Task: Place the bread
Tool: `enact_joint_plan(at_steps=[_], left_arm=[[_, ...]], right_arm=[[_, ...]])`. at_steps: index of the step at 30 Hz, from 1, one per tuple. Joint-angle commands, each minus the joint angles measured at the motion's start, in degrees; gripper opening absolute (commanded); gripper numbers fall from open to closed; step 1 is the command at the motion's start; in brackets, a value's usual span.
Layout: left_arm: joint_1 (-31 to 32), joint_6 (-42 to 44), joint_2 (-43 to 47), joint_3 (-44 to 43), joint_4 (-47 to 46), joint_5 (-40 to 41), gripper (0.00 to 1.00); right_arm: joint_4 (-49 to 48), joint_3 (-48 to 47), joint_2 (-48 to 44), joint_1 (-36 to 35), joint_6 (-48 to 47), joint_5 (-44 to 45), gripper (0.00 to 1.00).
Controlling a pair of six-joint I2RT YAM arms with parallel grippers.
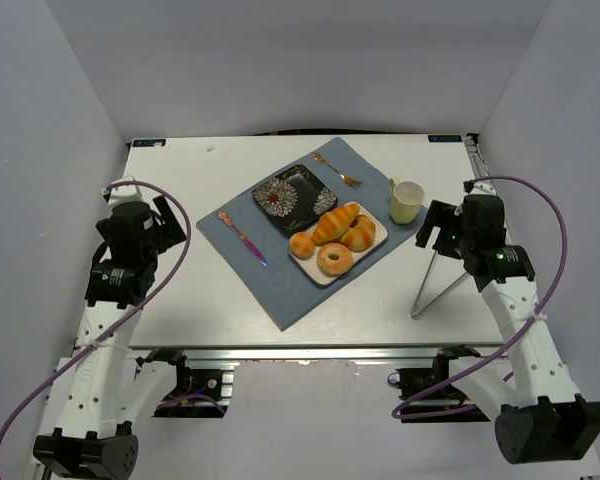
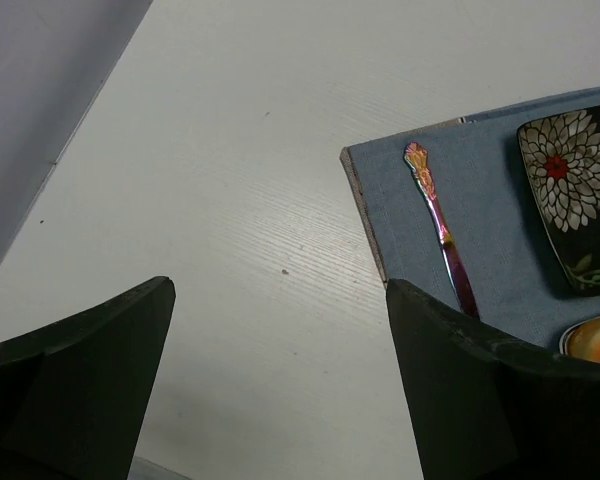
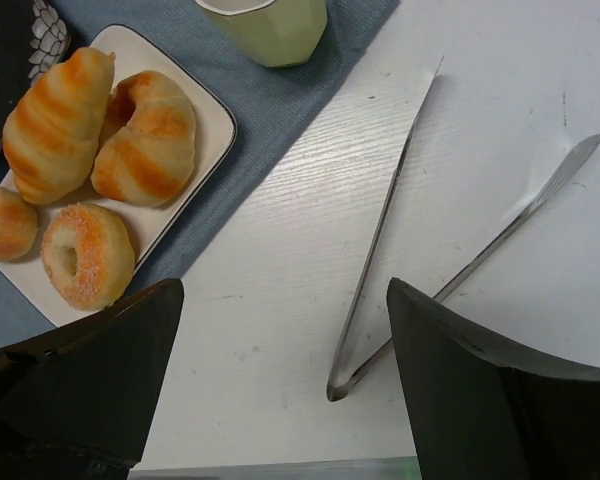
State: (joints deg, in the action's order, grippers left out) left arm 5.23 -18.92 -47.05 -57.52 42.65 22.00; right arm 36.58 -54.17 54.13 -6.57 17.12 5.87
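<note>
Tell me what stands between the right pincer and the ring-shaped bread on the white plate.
Nothing visible does. The open right pincer hangs above the tongs on bare table; the bread sits at the white plate's near corner. The green cup stands farther back, off that line.

- We identify the bread (image 3: 85,255) as golden-brown, pale at its inner rim.
- The placemat (image 1: 275,287) is blue-grey.
- The dish (image 1: 296,199) is black with white petals, red-centred.
- The cup (image 1: 407,201) is pale green.
</note>
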Motion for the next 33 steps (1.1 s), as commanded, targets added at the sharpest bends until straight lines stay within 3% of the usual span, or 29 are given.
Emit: enact_joint_plan(at_steps=[1,7,8,11,15,19,23,26,27,33], left_arm=[[0.1,2.0,-0.5,0.4,-0.6,0.3,0.98],[0.1,3.0,-4.7,-0.1,-0.2,-2.0,0.98],[0.1,3.0,-4.9,0.1,-0.5,-2.3,0.98],[0.1,2.8,-5.0,1.4,-2.6,-3.5,0.98],[0.1,2.0,-5.5,1.6,-1.8,-2.2,0.98],[0.1,1.5,-5.1,2.1,-2.0,-4.8,0.98],[0.1,0.4,-4.4,2.1,-2.1,-7.8,0.98],[0.1,-0.1,-3.1,3.0,-3.0,-8.2,0.98],[0.1,-0.1,-2.8,3.5,-3.4,-8.2,0.98],[0.1,0.6,-3.3,3.6,-2.8,-8.6,0.98]], right_arm=[[0.6,-1.7,-3.2,-0.2,2.6,3.3,0.89],[-1.3,-2.9,-6.8,-0.3,-0.7,0.5,0.89],[-0.1,-3.9,-6.5,-0.2,1.5,7.4,0.89],[4.7,-5.7,-6.7,-0.2,9.4,16.4,0.9],[8.2,-5.0,-5.9,-0.2,12.7,16.3,0.89],[11.2,-1.0,-2.4,-0.2,23.7,19.3,0.89],[9.5,2.9,3.8,-0.2,26.9,15.5,0.72],[3.1,6.6,5.8,-0.1,25.2,14.0,0.78],[1.8,7.5,5.8,-0.1,24.5,14.1,0.89],[-4.1,11.9,6.2,1.6,20.6,10.7,0.89]])
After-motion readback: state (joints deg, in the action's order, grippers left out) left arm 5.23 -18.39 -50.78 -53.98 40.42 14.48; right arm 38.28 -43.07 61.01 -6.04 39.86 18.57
